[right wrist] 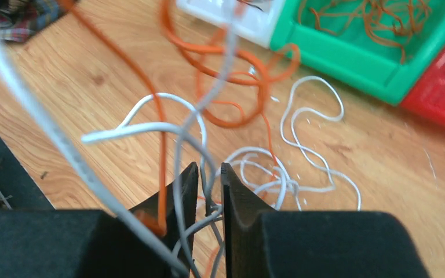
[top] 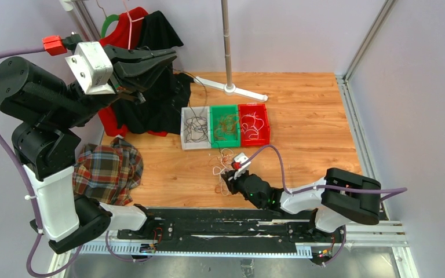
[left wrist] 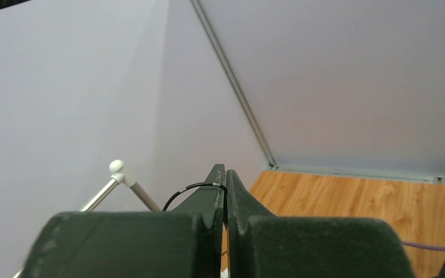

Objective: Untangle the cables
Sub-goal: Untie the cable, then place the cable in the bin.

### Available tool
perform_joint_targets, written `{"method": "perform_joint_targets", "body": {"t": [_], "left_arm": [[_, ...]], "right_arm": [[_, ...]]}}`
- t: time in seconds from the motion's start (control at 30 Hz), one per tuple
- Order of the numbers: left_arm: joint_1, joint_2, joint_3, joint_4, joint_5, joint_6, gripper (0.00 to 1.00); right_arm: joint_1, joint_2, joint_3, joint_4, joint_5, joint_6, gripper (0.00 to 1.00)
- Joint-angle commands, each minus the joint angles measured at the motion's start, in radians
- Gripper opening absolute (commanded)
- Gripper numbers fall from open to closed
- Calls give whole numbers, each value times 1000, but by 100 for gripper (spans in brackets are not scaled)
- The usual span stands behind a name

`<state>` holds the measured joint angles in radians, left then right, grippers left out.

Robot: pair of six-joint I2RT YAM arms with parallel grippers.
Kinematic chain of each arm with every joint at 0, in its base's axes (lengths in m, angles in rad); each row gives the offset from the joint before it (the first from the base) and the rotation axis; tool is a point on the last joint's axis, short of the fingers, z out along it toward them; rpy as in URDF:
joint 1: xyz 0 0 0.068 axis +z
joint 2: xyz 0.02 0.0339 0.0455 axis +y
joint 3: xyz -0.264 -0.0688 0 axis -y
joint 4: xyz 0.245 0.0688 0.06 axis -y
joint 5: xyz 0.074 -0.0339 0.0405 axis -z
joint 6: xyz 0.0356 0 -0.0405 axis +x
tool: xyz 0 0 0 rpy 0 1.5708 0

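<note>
Though narrow, gripper (right wrist: pixel 210 169) seemingly around cables (right wrist: pixel 150 127)

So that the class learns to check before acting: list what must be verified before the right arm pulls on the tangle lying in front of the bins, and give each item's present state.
1. Strands sit between the right gripper jaws: ok, white and grey strands of the cables run through the narrow gap.
2. Only one strand caught: not ok, several cross there, with an orange one against one finger.
3. Right grip firm: cannot tell.
4. Left gripper clear of the tangle: ok, raised, shut on a black wire.
5. Bins uncovered: ok, white bin, green bin and red bin stand in a row beyond the tangle.
</note>
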<state>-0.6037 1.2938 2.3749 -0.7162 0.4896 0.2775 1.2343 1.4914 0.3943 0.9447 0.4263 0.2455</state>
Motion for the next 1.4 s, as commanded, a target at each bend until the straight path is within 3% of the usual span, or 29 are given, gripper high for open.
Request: {"method": "perform_joint_targets", "body": {"t": [0.0, 0.13, 0.23, 0.4, 0.57, 0.67, 0.77, 0.87, 1.03, 1.37], "left_arm": [[1, -1, 24, 81, -79, 30, 0], [1, -2, 25, 97, -111, 73, 0], [1, -5, 13, 147, -209, 106, 0], [1, -39, -80, 390, -439, 151, 0], [1, -9, -28, 243, -338, 118, 0], [1, -36, -136, 201, -291, 77, 0], [1, -64, -247, 181, -263, 63, 0], [1, -81, -333, 156, -211, 59, 0], [1, -99, -479, 111, -167, 90, 0], [1, -75, -574, 156, -157, 133, 1]], "right_arm": [[-12, -35, -99, 100, 98, 69, 19], [-12, -95, -180, 83, 158, 85, 14], [-13, -176, -237, 20, 215, 91, 14], [-20, -299, -286, -70, 264, 88, 12], [-22, -435, -270, -169, 280, 40, 19], [-31, -544, -207, -294, 281, -7, 33], [-41, -644, -153, -406, 285, -30, 52], [-52, -727, -112, -486, 282, -64, 59], [-58, -823, -22, -640, 268, -118, 68], [-58, -812, 75, -657, 247, -195, 67]]}}
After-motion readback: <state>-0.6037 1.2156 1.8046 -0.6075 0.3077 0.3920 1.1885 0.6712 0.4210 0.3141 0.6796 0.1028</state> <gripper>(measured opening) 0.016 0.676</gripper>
